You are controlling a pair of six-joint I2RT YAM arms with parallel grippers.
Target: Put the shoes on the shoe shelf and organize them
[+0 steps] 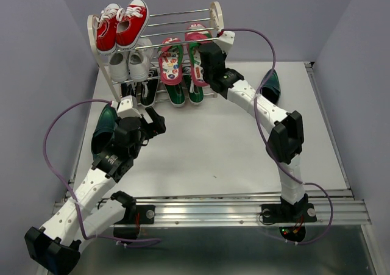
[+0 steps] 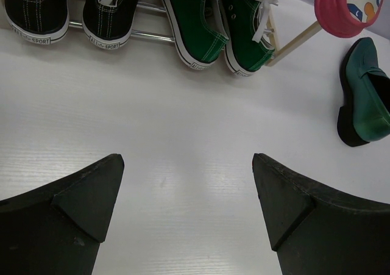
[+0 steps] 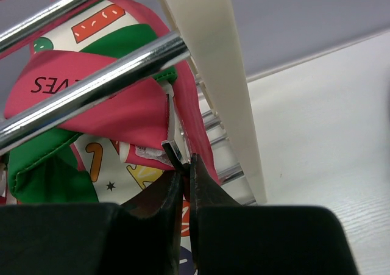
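Our left gripper (image 2: 189,163) gapes wide and empty, with the green canvas sneakers (image 2: 204,25) ahead. Our right gripper (image 3: 184,163) is closed tight, its tips touching the pink-red patterned flip-flop (image 3: 122,113).

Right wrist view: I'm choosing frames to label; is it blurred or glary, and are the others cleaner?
Right wrist view: the near chrome rod is soft and streaked with glare; the flip-flop behind reads clearly. Left wrist view: evenly lit table, dark left fingers lacking detail. Top external view: sharp, soft shadows.

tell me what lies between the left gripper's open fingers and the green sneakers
Nothing but bare white tabletop, seen in the left wrist view, between the left gripper's black fingers and the green canvas sneakers with white laces.
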